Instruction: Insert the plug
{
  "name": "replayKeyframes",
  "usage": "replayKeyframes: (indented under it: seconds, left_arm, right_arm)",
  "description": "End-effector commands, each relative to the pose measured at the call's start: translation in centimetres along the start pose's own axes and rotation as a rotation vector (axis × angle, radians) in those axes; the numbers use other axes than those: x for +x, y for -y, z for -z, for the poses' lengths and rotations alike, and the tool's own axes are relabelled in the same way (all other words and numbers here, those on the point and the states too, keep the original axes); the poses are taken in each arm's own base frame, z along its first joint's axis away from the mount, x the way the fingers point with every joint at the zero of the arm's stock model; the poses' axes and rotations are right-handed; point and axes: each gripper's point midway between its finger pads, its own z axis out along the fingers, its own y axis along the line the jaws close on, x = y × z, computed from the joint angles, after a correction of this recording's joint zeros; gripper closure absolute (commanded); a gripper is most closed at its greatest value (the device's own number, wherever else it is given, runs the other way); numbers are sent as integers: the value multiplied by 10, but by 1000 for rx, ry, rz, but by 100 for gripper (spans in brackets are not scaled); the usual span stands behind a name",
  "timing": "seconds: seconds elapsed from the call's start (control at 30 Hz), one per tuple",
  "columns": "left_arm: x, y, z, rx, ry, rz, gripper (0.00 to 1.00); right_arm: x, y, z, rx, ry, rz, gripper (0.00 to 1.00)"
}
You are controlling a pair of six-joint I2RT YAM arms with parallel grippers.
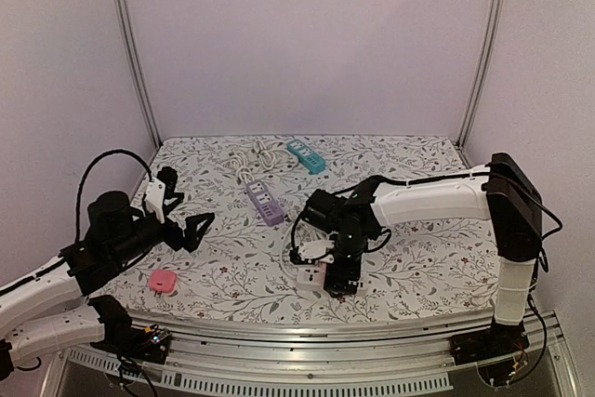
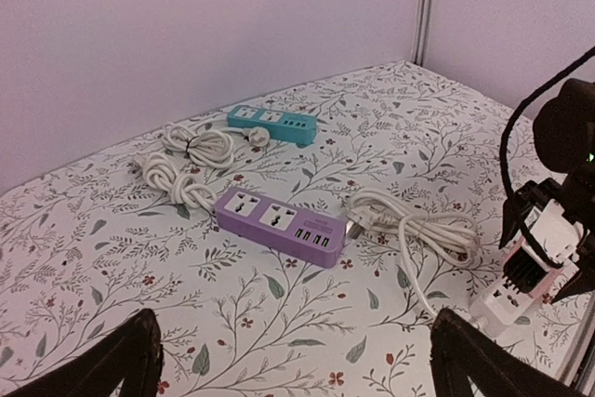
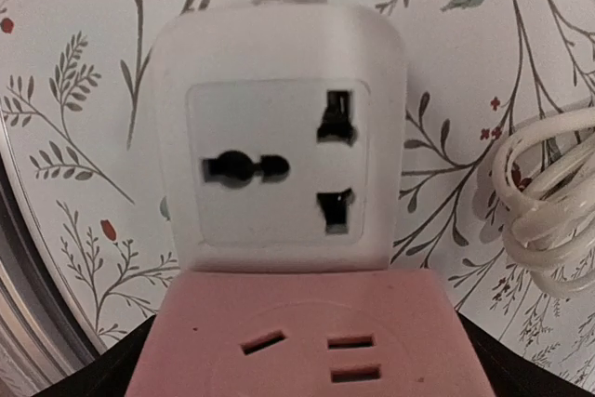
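From above, the right claw (image 1: 333,276) points down over the middle of a white plastic power strip (image 1: 310,276), close to the near metal rail (image 1: 307,325) of the flower-patterned worktop (image 1: 423,258). To this claw's right the cloth lies bare. The left claw (image 1: 191,228) hangs well apart to the left with its jaws spread wide and nothing between them. A small pink rounded object (image 1: 164,280) lies nearer the rail than that claw.

From the left wrist, a purple rectangular power strip (image 2: 279,220) lies ahead of the left claw. A teal power strip (image 2: 272,121) lies farther off, by the back wall, and a coiled white cord (image 2: 418,230) lies to the right.

From the right wrist, the pink square plastic plug (image 3: 307,341) sits between the right claw's dark fingers (image 3: 93,380), against the white strip just below its universal socket. I cannot tell whether the fingers press it or stand free. The cord loops lie just to the right.
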Motion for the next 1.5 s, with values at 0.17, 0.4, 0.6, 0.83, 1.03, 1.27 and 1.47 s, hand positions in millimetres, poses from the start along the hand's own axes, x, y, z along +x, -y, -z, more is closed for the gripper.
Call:
replayKeyframes:
  seconds: [0.17,0.4,0.6,0.83,1.03,1.27,1.47]
  left_arm:
    - [-34,-2,6,0,45,-110,0]
    - [-27,12,9,102,-63,-377,0]
    - [22,-10,28,108,-470,-575,0]
    - [66,-35,74,100,-938,-543,0]
    - [107,-29,117,296,-1257,-548,2]
    - [138,-61,129,370,-1284,-691,1]
    - [158,-62,129,530,-1186,-768,4]
  right_arm:
    - [-16,13,28,93,43,2,1]
    - [-37,16,76,119,167,18,1]
    - [-45,5,127,104,307,43,1]
    - [-62,29,192,242,526,-130,1]
    - [-75,30,209,205,610,-233,1]
    - [-88,19,206,96,650,-290,1]
    - [-88,9,193,43,639,-323,1]
